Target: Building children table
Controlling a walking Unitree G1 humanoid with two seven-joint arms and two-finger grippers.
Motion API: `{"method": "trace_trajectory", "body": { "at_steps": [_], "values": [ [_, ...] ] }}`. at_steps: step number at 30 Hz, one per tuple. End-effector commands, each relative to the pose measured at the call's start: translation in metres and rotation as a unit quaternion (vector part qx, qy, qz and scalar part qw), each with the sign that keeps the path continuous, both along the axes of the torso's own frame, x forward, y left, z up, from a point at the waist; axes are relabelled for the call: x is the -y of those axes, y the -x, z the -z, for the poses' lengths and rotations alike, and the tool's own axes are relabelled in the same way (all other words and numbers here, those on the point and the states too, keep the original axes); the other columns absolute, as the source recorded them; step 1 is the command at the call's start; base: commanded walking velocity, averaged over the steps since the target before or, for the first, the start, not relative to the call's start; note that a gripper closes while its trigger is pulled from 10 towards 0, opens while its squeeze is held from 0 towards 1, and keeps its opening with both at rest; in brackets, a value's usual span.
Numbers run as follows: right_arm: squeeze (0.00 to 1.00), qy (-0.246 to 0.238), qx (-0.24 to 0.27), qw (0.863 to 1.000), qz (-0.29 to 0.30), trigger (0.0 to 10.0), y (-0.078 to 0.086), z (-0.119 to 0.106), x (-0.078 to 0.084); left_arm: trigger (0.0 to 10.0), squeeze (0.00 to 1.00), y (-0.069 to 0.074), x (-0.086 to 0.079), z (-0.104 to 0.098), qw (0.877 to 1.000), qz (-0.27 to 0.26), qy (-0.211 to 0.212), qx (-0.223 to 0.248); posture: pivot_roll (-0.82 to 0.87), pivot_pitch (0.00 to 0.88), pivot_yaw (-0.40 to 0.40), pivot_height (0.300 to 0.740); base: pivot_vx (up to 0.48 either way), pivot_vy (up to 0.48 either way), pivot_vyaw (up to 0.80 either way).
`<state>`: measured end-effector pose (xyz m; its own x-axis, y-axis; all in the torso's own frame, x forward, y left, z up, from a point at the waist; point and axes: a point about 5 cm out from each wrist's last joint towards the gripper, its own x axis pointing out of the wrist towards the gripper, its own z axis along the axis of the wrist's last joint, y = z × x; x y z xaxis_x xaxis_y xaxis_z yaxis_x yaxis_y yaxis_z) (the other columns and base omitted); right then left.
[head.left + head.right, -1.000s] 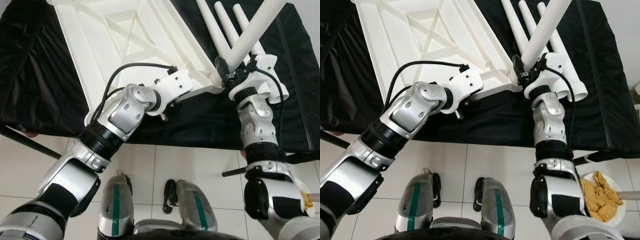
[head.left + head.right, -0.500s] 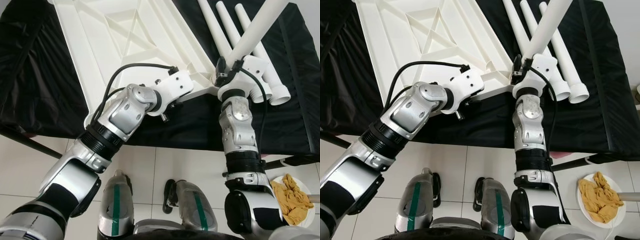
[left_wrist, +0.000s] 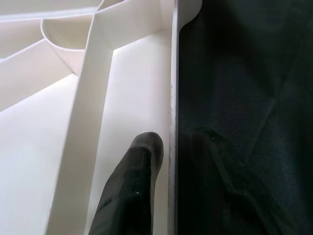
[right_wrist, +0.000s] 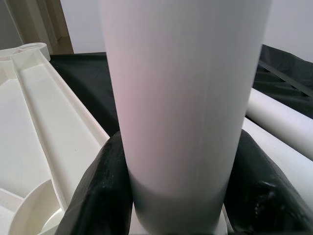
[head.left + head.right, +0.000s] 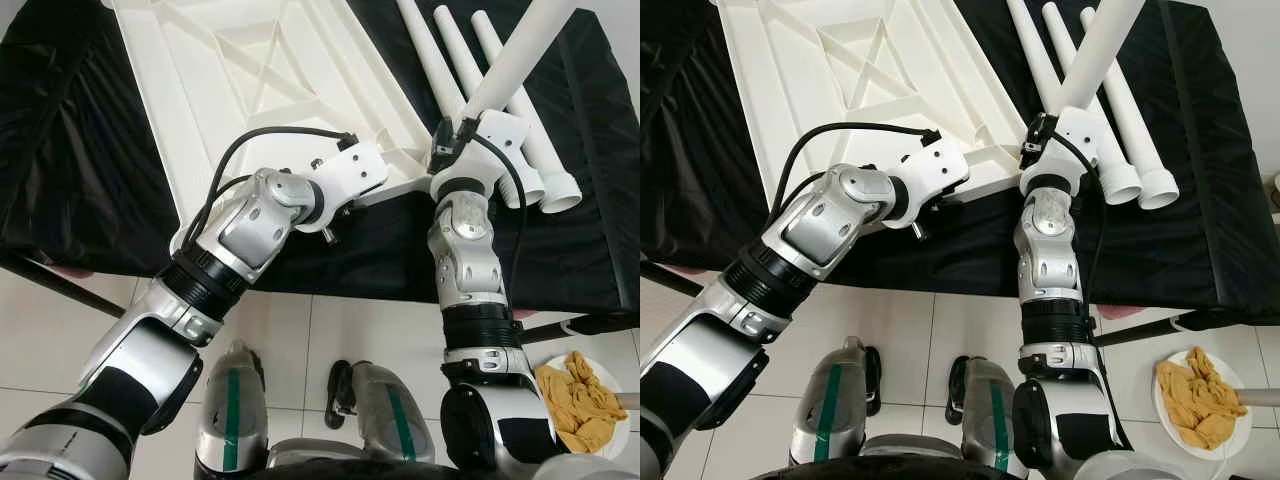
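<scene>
Both grippers at the near corner of the upturned white tabletop.

The tabletop (image 5: 250, 90) lies underside up on the black-draped counter (image 5: 70, 150). The right gripper (image 4: 171, 196) has its fingers (image 4: 100, 191) closed around a white table leg (image 5: 515, 60) that rises toward 1 o'clock from the corner socket. The left gripper (image 3: 171, 156) stands open astride the tabletop's near rim, one finger on each side. Three loose legs (image 5: 1110, 110) lie at 1 o'clock; a plate of yellow cloth (image 5: 1200, 400) sits on the floor at 4 o'clock.
</scene>
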<state>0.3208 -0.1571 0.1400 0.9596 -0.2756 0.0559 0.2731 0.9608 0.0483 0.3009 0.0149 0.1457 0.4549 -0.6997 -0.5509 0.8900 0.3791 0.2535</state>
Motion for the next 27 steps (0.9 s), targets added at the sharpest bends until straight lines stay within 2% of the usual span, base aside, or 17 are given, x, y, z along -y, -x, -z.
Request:
{"method": "trace_trajectory", "body": {
  "at_steps": [1, 2, 4, 5, 11, 12, 13, 17, 18, 19, 22, 25, 27],
  "values": [
    [0.00, 0.000, -0.054, 0.998, 0.025, 10.0, 0.006, 0.021, 0.008, 10.0, 0.00, 0.003, 0.003, 0.004, 1.000, 0.007, -0.004, -0.005, 0.04, 0.000, -0.083, 0.740, 0.000, 0.000, 0.00],
    [0.42, -0.002, -0.050, 0.999, 0.022, 10.0, 0.006, 0.020, 0.011, 10.0, 0.00, 0.003, 0.003, 0.004, 1.000, 0.007, -0.005, -0.005, 0.04, 0.000, -0.081, 0.740, 0.000, 0.000, 0.00],
    [0.42, -0.004, -0.045, 0.999, 0.018, 10.0, 0.006, 0.019, 0.014, 10.0, 0.00, 0.003, 0.003, 0.005, 1.000, 0.006, -0.006, -0.004, 0.04, 0.000, -0.081, 0.740, 0.000, 0.000, 0.00],
    [1.00, -0.007, -0.039, 0.999, 0.006, 10.0, 0.006, 0.018, 0.015, 10.0, 0.00, 0.004, 0.003, 0.005, 1.000, 0.007, -0.006, -0.005, 0.04, 0.000, -0.080, 0.740, 0.000, 0.000, 0.00],
    [1.00, -0.012, -0.029, 0.999, -0.025, 10.0, 0.005, 0.016, 0.018, 10.0, 0.00, 0.004, 0.003, 0.006, 1.000, 0.009, -0.007, -0.006, 0.04, 0.000, -0.078, 0.740, 0.000, 0.000, 0.00],
    [1.00, -0.012, -0.029, 0.999, -0.025, 10.0, 0.005, 0.016, 0.018, 10.0, 0.00, 0.004, 0.003, 0.006, 1.000, 0.009, -0.007, -0.006, 0.04, 0.000, -0.078, 0.740, 0.000, 0.000, 0.00],
    [1.00, -0.016, -0.024, 0.999, -0.013, 10.0, 0.004, 0.013, 0.028, 10.0, 0.00, 0.004, 0.003, 0.006, 1.000, 0.009, -0.006, -0.006, 0.03, 0.000, -0.078, 0.740, 0.000, 0.000, 0.00],
    [1.00, -0.016, -0.024, 1.000, -0.007, 10.0, 0.004, 0.013, 0.031, 10.0, 0.00, 0.004, 0.003, 0.005, 1.000, 0.009, -0.006, -0.006, 0.03, 0.000, -0.078, 0.740, 0.000, 0.000, 0.00],
    [0.00, -0.032, -0.017, 0.999, -0.010, 10.0, 0.003, 0.010, 0.033, 10.0, 0.00, 0.004, 0.003, 0.005, 1.000, 0.009, -0.006, -0.006, 0.03, 0.000, -0.078, 0.740, 0.000, 0.000, 0.00],
    [0.00, -0.061, -0.008, 0.998, -0.011, 10.0, 0.002, 0.008, 0.036, 10.0, 0.00, 0.004, 0.003, 0.006, 1.000, 0.009, -0.006, -0.007, 0.03, 0.000, -0.078, 0.740, 0.000, 0.000, 0.00],
    [0.00, -0.074, 0.000, 0.997, -0.011, 10.0, 0.001, 0.006, 0.039, 10.0, 0.00, 0.005, 0.003, 0.006, 1.000, 0.010, -0.006, -0.007, 0.03, 0.000, -0.078, 0.740, 0.000, 0.000, 0.00],
    [0.00, -0.061, 0.018, 0.997, -0.033, 10.0, 0.000, 0.000, 0.037, 10.0, 0.00, 0.004, 0.003, 0.006, 1.000, 0.009, -0.006, -0.007, 0.03, 0.000, -0.078, 0.740, 0.000, 0.000, 0.00],
    [0.00, -0.034, 0.029, 0.996, -0.083, 10.0, -0.001, -0.003, 0.027, 10.0, 0.00, 0.004, 0.003, 0.006, 1.000, 0.009, -0.006, -0.006, 0.03, 0.000, -0.078, 0.740, 0.000, 0.000, 0.00]
  ]
}}
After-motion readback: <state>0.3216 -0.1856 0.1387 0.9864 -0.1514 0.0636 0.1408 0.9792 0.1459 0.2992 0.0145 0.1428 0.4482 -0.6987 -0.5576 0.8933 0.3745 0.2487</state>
